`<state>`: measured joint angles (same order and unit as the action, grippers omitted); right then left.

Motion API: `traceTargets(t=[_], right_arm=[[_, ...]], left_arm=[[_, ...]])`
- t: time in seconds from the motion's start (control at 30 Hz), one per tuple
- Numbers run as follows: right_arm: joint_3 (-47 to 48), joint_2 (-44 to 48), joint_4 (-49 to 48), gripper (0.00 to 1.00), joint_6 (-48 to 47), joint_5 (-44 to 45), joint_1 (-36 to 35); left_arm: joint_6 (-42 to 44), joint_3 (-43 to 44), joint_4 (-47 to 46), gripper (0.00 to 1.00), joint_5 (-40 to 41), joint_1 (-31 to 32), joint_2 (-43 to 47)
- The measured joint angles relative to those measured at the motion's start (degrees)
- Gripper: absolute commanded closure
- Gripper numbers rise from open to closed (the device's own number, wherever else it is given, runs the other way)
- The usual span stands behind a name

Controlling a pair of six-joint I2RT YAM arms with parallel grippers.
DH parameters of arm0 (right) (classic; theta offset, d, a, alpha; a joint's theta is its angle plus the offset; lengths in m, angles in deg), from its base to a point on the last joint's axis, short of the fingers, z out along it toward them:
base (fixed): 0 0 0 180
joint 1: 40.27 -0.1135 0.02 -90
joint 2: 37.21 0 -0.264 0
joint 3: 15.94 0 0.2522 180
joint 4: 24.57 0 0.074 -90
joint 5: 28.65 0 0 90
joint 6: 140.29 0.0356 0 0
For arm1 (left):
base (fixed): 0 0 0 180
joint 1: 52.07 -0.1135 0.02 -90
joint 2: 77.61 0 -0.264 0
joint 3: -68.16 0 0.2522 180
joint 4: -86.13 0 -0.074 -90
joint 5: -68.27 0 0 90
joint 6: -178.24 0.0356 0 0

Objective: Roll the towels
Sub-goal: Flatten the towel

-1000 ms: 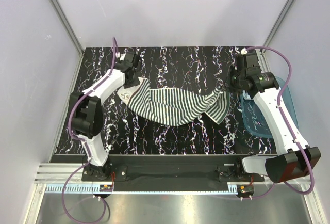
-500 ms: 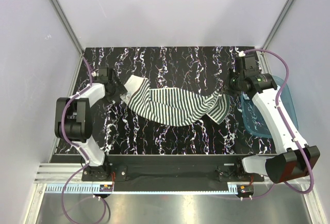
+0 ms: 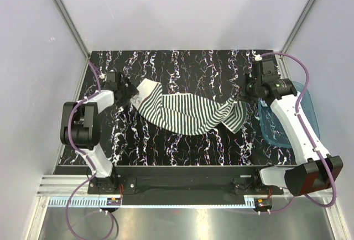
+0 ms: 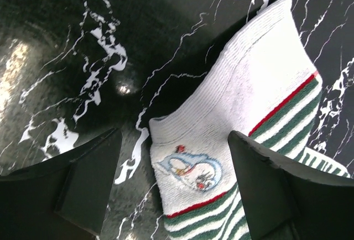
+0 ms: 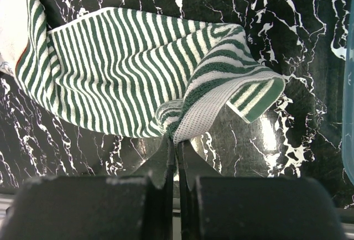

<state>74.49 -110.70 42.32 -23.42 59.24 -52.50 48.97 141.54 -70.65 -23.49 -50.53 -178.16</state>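
The striped towel (image 3: 188,113) lies crumpled across the middle of the black marbled table (image 3: 182,66). Its white end with a cartoon patch (image 4: 191,171) points left. My left gripper (image 3: 129,92) is open and low at that end; in the left wrist view the patch lies between the fingers (image 4: 83,179) of the gripper (image 4: 177,187), which do not hold it. My right gripper (image 3: 241,97) is shut on the towel's right edge (image 5: 210,104), pinched at the fingertips (image 5: 176,140) and lifted well off the table. The pale blue towel is not in view.
A translucent blue plastic tray (image 3: 303,113) sits at the table's right edge under my right arm; its rim shows in the right wrist view (image 5: 350,85). Grey walls enclose the table on the left, back and right.
My left arm swung left away from the towel's white end, letting go of it, then came back a little toward it. My right gripper kept its hold and barely moved.
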Motion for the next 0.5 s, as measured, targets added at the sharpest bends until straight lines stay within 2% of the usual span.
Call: traceTargets(t=[0.03, 0.17, 0.2, 0.3, 0.43, 0.5], right_arm=[[0.0, -0.1, 0.0, 1.0, 0.0, -0.3, 0.0], [0.0, -0.8, -0.3, 1.0, -0.1, -0.6, 0.0], [0.0, -1.0, -0.4, 1.0, -0.1, -0.6, 0.0], [0.0, -1.4, -0.7, 1.0, -0.1, -0.6, 0.0], [0.0, -1.6, -1.0, 1.0, -0.1, -0.7, 0.0], [-0.1, -1.6, -1.1, 1.0, -0.1, -0.9, 0.0]], left_arm=[[-0.1, 0.1, -0.5, 0.19, -0.1, 0.0, -0.3], [-0.9, 1.1, -1.3, 0.48, -0.8, 0.0, -3.2], [-1.1, 1.1, -1.7, 0.63, -0.9, 0.0, -3.9], [-1.3, 1.1, -2.0, 0.79, -1.0, 0.0, -4.0], [-0.8, 1.4, -1.3, 0.85, -0.5, 0.0, -3.8], [0.2, 2.4, 0.9, 0.85, 0.5, 0.0, -3.1]])
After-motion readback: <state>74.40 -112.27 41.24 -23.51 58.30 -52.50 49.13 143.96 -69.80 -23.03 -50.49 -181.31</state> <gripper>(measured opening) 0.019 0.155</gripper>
